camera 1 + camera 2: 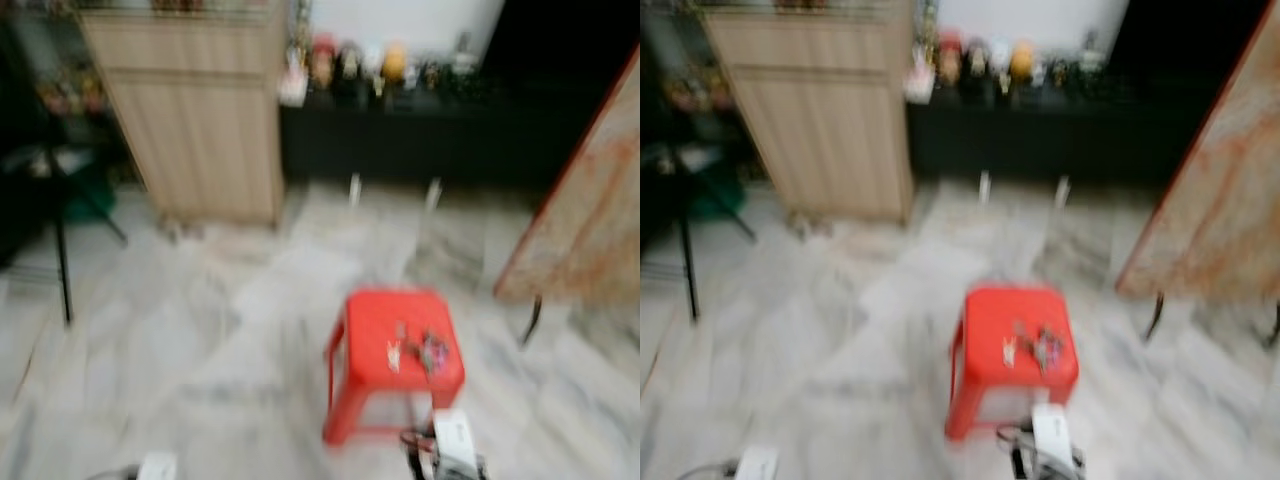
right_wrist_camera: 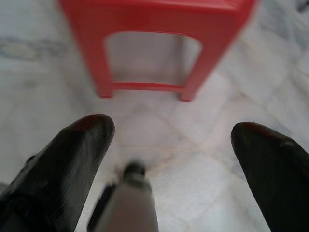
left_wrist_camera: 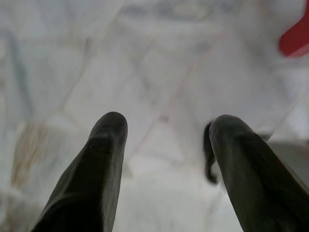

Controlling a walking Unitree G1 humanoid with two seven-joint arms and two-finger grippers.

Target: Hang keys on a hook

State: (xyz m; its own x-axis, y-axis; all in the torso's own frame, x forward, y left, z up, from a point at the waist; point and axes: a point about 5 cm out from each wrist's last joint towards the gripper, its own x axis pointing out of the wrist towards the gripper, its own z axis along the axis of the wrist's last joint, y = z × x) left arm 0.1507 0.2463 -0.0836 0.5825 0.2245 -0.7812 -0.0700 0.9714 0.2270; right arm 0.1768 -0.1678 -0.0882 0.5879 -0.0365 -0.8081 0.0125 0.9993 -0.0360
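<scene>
Both arms hang low. The left gripper (image 3: 164, 145) has its fingers spread; the right gripper (image 2: 174, 145) is spread wider.

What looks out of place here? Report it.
The keys lie on the red stool on the floor, not on a hook. The pictures are blurred, so finer faults cannot be judged.

Red plastic stool (image 1: 395, 365) on pale marble floor (image 1: 200, 340), wooden cabinet (image 1: 195, 110) behind, dark sideboard (image 1: 420, 140) with blurred figurines (image 1: 360, 62)
</scene>
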